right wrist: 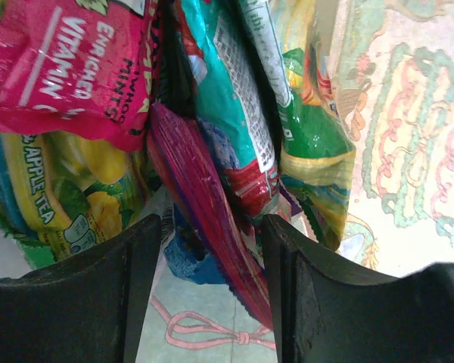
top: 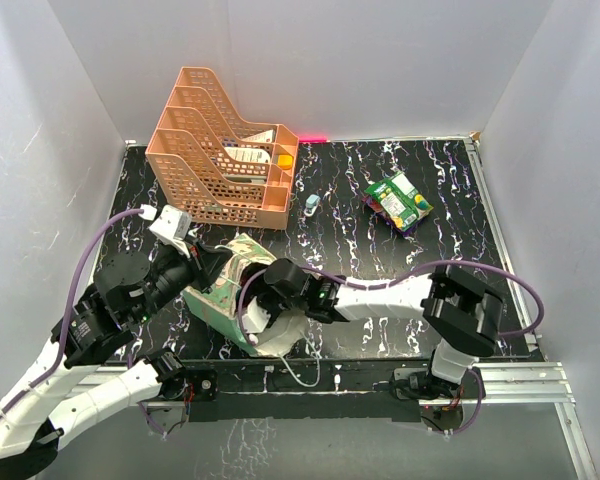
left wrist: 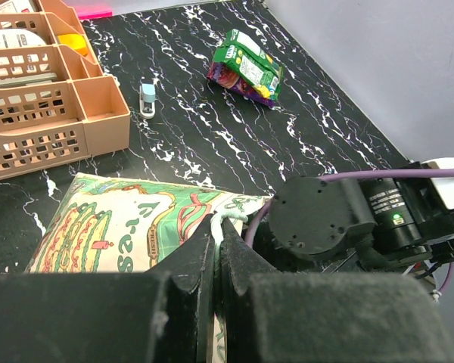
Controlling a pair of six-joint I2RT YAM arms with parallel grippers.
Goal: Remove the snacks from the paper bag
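Near the front left of the table (top: pixel 480 270), the paper bag (top: pixel 218 295) lies on its side, its cord handle pinched in the closed left gripper (left wrist: pixel 218 227). A few snacks (top: pixel 398 200) already sit out at the far right. Inside the bag, the right gripper (right wrist: pixel 212 231) holds its jaws apart astride a purple packet (right wrist: pixel 193 189). The pink packet (right wrist: pixel 60 68), teal packet (right wrist: pixel 227 91) and yellow-green packet (right wrist: pixel 60 189) lie beside it, so most of the job appears left.

Inside the paper bag (right wrist: pixel 408 151) little room is left: the snacks (right wrist: pixel 234 136) stand pressed side by side, and a dark red packet (right wrist: pixel 185 174) crosses the gap between the spread fingers of the right gripper (right wrist: pixel 212 227). This arm fills the bag mouth. The orange rack (top: pixel 225 150) closes the back left. The table (top: pixel 480 210) at the right is free around the green packets (top: pixel 398 200).
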